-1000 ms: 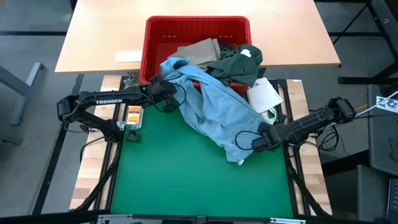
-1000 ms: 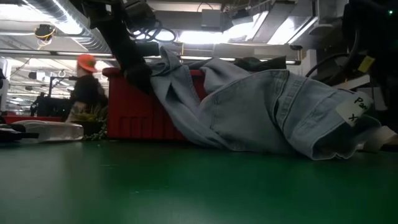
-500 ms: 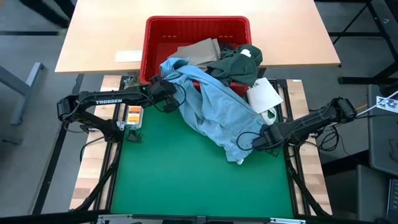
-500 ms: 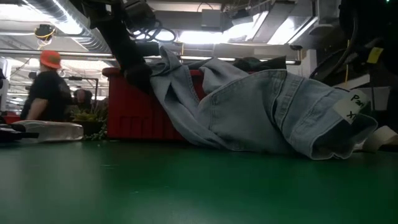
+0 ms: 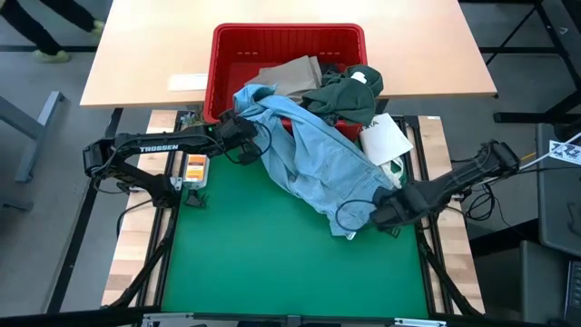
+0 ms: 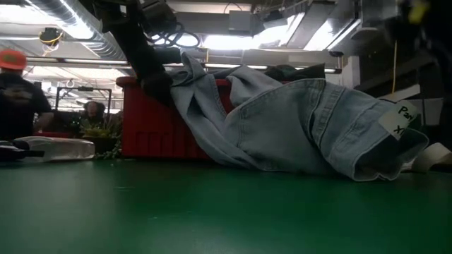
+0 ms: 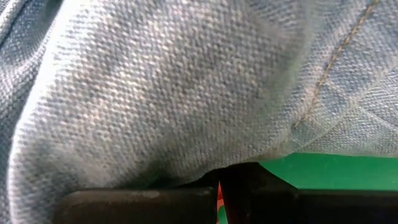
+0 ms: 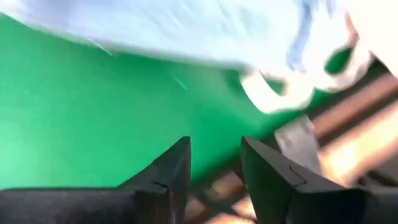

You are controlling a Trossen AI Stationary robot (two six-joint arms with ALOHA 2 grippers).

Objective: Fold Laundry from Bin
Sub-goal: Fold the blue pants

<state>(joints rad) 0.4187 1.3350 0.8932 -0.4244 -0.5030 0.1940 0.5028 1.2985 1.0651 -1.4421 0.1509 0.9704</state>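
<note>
Looking straight down, the high view showed the red bin point(image 5: 289, 41) at the far edge of the green mat point(image 5: 263, 254), with a tan garment point(image 5: 295, 74) and a dark green garment point(image 5: 343, 94) heaped in it. The light blue garment point(image 5: 313, 159) spilled over the bin's near rim and lay across the mat. The left gripper point(image 5: 238, 130) sat at the bin's near left corner, pinched shut on the upper end of that blue cloth. The right gripper point(image 5: 379, 213) lay low by the garment's lower end, near the mat's right edge, beside a white packet point(image 5: 385, 138).

From the low view, the blue garment point(image 6: 296, 130) draped from the bin point(image 6: 152, 130) down to the mat, with the left arm point(image 6: 145, 53) reaching down at its top. A person point(image 6: 18, 95) stood in the room behind.

The left wrist view was filled with blue denim weave point(image 7: 174, 87), the dark fingers point(image 7: 143, 198) closed together under it.

The right wrist view showed two dark fingers point(image 8: 171, 171) partly apart over the mat point(image 8: 81, 118) with nothing between them, the blue cloth point(image 8: 186, 28) beyond.
</note>
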